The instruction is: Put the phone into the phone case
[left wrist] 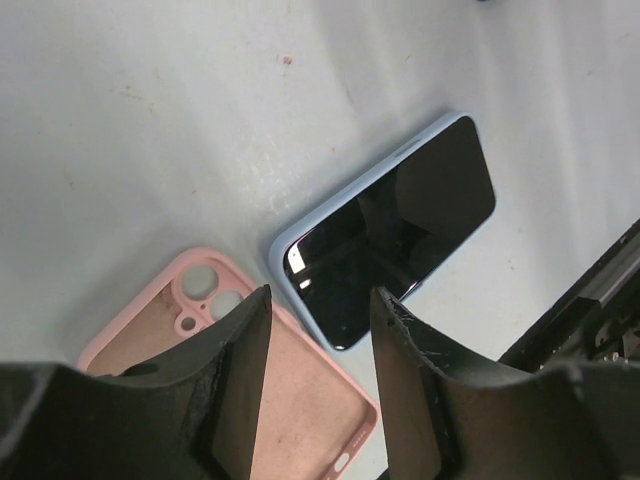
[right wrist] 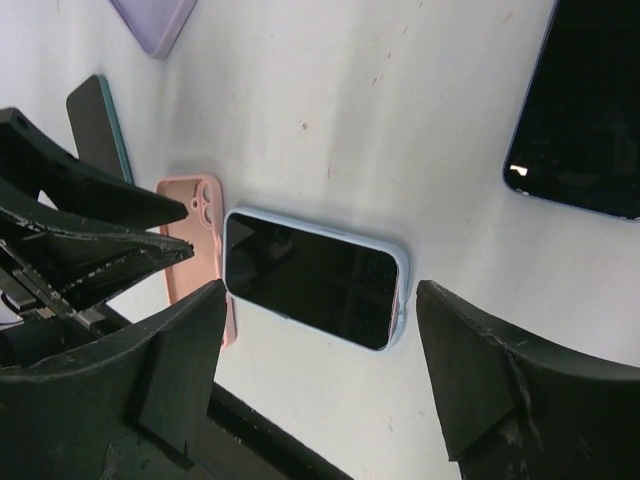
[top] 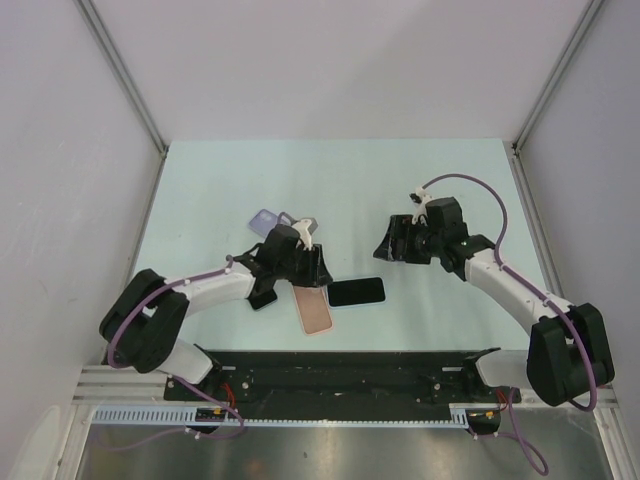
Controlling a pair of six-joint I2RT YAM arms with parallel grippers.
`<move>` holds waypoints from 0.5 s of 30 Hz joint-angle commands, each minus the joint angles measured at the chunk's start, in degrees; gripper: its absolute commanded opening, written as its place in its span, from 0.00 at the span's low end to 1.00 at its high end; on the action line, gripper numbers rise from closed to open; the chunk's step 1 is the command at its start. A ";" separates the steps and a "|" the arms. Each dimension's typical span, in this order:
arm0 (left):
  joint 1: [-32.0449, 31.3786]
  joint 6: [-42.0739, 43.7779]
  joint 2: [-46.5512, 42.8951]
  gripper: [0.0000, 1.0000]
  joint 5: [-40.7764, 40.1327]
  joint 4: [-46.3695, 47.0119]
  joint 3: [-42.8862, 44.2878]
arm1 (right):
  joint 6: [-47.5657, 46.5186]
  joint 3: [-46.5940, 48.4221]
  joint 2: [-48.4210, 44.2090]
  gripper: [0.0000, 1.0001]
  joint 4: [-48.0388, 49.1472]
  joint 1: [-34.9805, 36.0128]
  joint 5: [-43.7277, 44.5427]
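A dark-screened phone (top: 357, 292) in a light blue shell lies face up on the table, also in the left wrist view (left wrist: 400, 225) and the right wrist view (right wrist: 315, 278). An empty pink phone case (top: 316, 312) lies open side up just left of it, touching or nearly so (left wrist: 300, 400) (right wrist: 195, 230). My left gripper (top: 300, 262) is open and empty, hovering over the pink case's upper end (left wrist: 320, 330). My right gripper (top: 395, 243) is open and empty, above and right of the phone (right wrist: 320, 340).
A purple case (top: 265, 222) (right wrist: 155, 20) lies behind the left gripper. A dark phone with a teal edge (top: 263, 298) (right wrist: 95, 125) lies left of the pink case. Another dark phone (right wrist: 585, 110) lies below the right wrist. A black rail (top: 340, 375) runs along the near edge.
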 commanded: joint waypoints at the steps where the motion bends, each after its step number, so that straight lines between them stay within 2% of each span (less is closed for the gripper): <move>1: 0.27 -0.92 1.40 0.49 4.17 5.59 0.40 | -0.44 -0.90 -0.54 0.81 1.70 -0.21 -3.32; 6: 0.27 0.22 2.89 0.48 4.34 5.77 1.19 | -0.61 -1.51 -0.28 0.82 1.44 -0.21 -3.32; 15: -0.34 1.63 7.64 0.47 4.44 5.95 1.89 | -1.23 -2.22 -0.28 0.90 1.26 -0.21 -3.40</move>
